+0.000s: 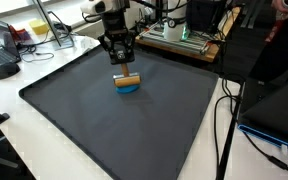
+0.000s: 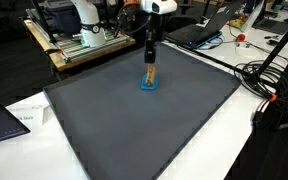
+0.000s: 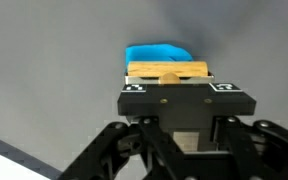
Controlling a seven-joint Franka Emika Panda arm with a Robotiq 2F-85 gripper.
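Wooden roller sits just above the middle of the frame in both exterior views, directly under my gripper. The fingers are closed on its upper part, clamping it from two sides. In an exterior view the roller looks narrow and upright beneath the gripper. Right below it lies a blue piece, and the two seem to touch, though I cannot tell whether the roller's weight rests on it.

In the wrist view the gripper fills the lower half of the frame. The wooden roller shows as a tan strip just past the fingertips, and the blue piece sticks out beyond it, above centre.

Both things are on a dark grey mat, towards its far side in the upper part of the frame. The mat lies on a white table. Black cables run down the right of the frame, well apart from the roller.
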